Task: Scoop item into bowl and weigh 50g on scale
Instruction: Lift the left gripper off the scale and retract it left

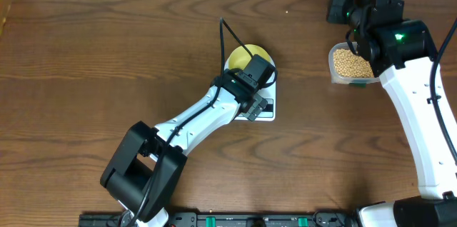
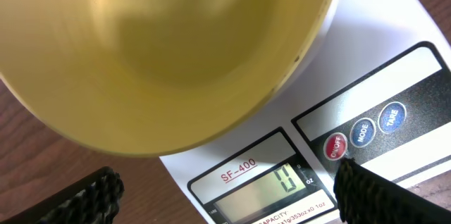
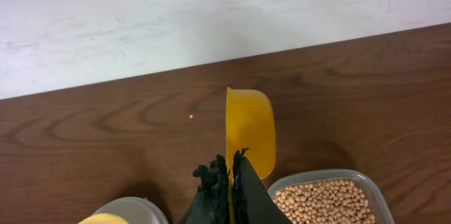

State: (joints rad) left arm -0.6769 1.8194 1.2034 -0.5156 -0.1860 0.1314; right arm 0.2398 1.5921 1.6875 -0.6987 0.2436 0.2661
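Yellow bowl (image 2: 162, 48) sits on scale (image 2: 373, 62); no beans show inside, display reads zero. Left pincer (image 2: 225, 192) spread wide, holding nothing, one fingertip near the buttons. Right pincer (image 3: 230, 182) clamped on empty scoop (image 3: 248, 136) beside beans (image 3: 324, 203) in their tub (image 3: 352, 173). Scooping and weighing both remain.

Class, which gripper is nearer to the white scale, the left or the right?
Left. The left gripper hangs open directly over the scale and bowl; the right gripper is off beside the bean tub, shut on the scoop.
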